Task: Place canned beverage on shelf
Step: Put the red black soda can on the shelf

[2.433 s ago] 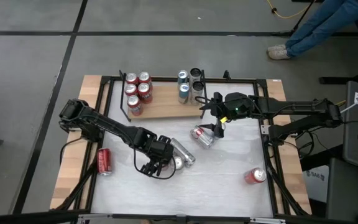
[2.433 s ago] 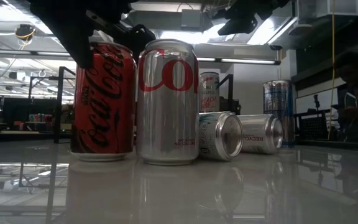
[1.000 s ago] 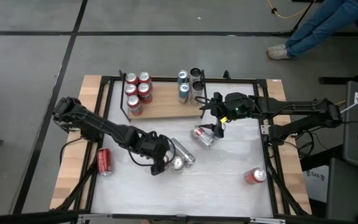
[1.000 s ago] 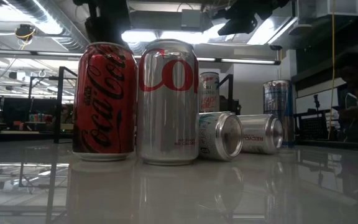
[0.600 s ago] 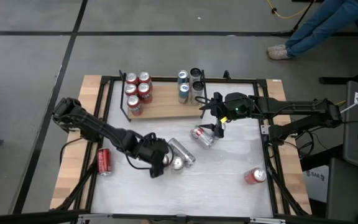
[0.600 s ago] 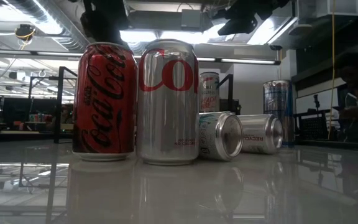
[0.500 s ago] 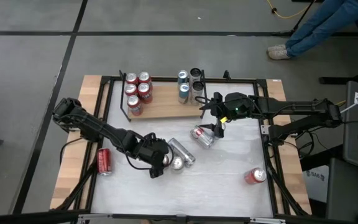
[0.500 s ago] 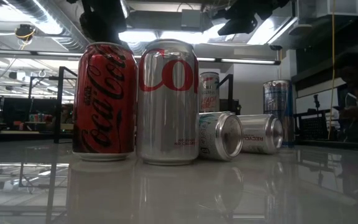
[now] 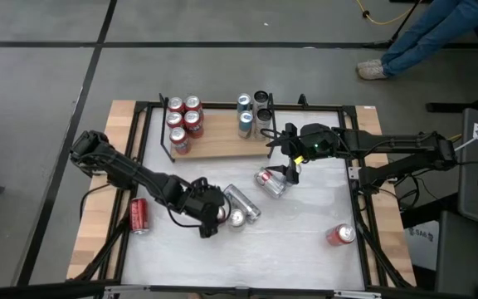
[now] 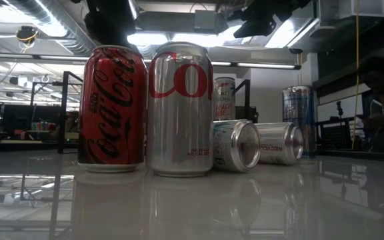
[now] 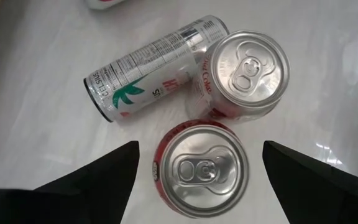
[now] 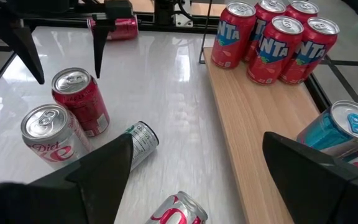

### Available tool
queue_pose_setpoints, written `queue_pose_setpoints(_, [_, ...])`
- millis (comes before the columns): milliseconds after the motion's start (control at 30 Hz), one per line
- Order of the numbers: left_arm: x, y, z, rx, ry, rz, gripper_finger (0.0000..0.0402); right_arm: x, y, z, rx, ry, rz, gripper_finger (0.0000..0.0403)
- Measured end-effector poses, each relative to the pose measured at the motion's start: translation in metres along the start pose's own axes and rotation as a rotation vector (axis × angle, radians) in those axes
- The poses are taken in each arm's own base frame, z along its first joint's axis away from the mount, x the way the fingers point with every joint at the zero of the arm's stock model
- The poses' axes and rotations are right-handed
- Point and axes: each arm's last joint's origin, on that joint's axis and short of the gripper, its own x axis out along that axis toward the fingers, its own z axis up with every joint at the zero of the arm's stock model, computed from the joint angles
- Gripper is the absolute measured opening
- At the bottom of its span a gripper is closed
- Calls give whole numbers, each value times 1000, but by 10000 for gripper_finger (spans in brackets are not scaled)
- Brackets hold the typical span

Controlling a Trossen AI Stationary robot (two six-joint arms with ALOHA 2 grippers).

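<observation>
left gripper hangs released directly above the upright red coca-cola can mid-desk, axis tilted; shelf lies toward 12 o'clock; right gripper, also released, waits nearer the shelf.

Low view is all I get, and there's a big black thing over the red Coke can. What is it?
Observer: That is the left gripper, pointing down at a tilt with one finger on each side of the red Coke can. It is open and not touching the can.
Operator: Are there cans on the shelf already?
Observer: Yes, five red Fanta cans stand bunched at one end of the shelf.
Operator: Where's the other arm?
Observer: The right gripper hangs open by the shelf's front edge, close to a lying can.
</observation>
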Motion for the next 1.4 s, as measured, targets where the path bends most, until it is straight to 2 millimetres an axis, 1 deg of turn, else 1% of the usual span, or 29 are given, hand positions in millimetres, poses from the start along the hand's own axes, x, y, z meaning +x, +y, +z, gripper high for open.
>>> queue_pose_setpoints(100, [3,-2,-2,7,7,3,332,0,0,0,0,0,0,349])
queue_pose_setpoints(267, [16,-7,-6,23,38,21,332,0,0,0,0,0,0,349])
queue_pose_setpoints(700, [37,-10,-12,42,93,60,332,0,0,0,0,0,0,349])
queue_pose_setpoints(1267, [38,-10,-12,46,93,59,332,0,0,0,0,1,0,349])
queue_pose_setpoints(1400, [38,-10,-12,47,93,60,316,0,0,0,0,0,0,349])
